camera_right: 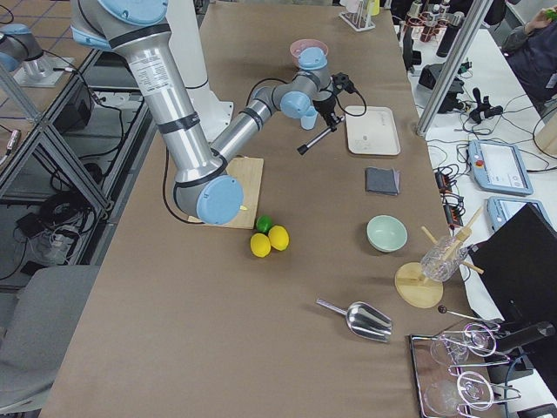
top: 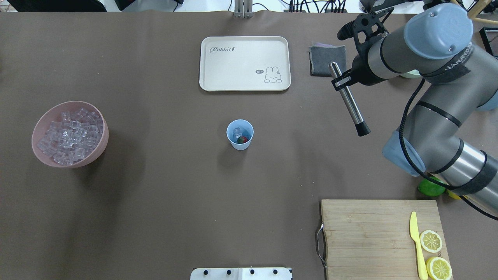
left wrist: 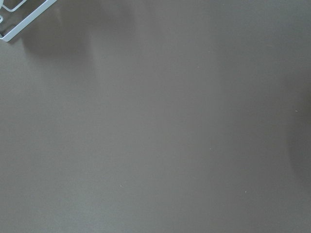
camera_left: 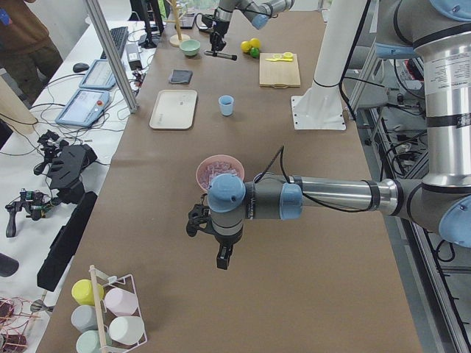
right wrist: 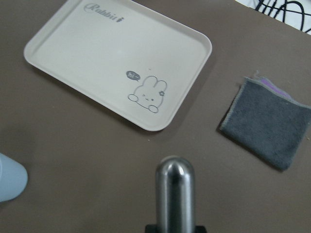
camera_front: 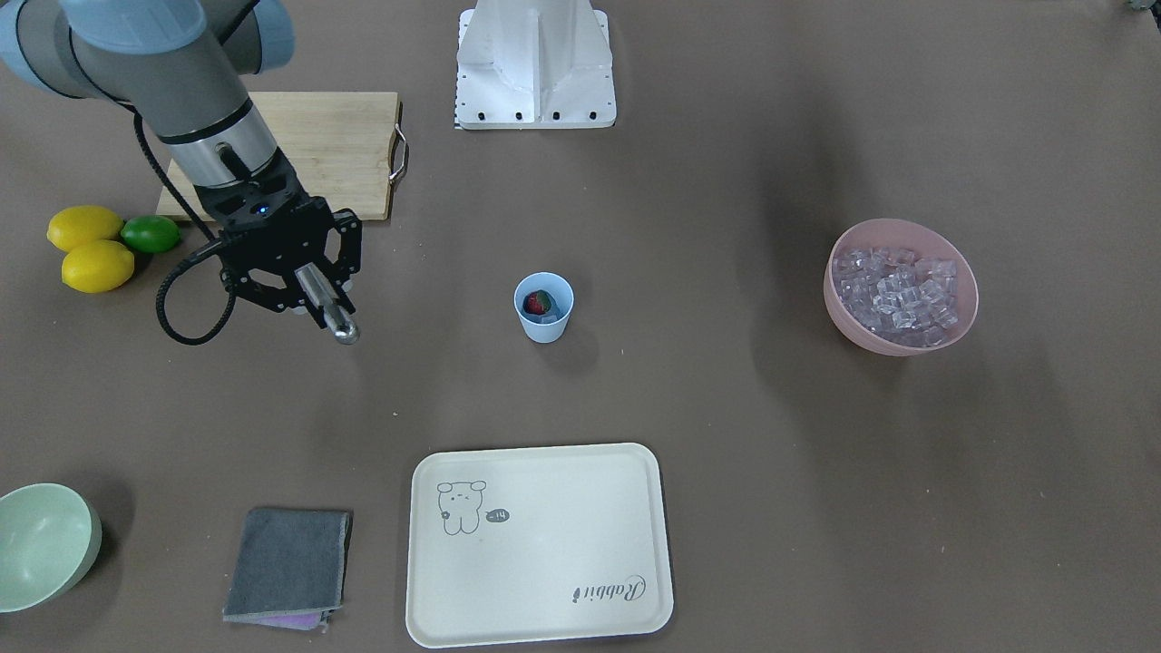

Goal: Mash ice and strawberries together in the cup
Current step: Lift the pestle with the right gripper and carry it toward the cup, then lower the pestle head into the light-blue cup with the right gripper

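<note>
The light-blue cup point(top: 240, 134) stands mid-table, also in the front view as the cup point(camera_front: 544, 308). Inside it lie a red strawberry point(camera_front: 539, 303) and some clear ice point(top: 237, 133). More ice point(top: 69, 136) fills the pink bowl point(top: 99, 147) far to the robot's left. My right gripper point(top: 339, 81) is shut on a steel muddler point(top: 350, 105), held tilted in the air well to the cup's right; its rounded end point(right wrist: 175, 182) shows at the bottom of the right wrist view. My left gripper point(camera_left: 221, 257) shows only in the exterior left view; it is empty, but I cannot tell whether it is open or shut.
A cream tray point(top: 233, 66) and a grey cloth point(top: 327, 60) lie at the far side. A cutting board point(top: 369, 233) with a yellow knife point(top: 416, 241) and lemon halves sits near the robot's right. Two lemons and a lime point(camera_front: 151, 234) lie beside it. A pale green bowl point(camera_front: 41, 544) sits to the right of the cloth.
</note>
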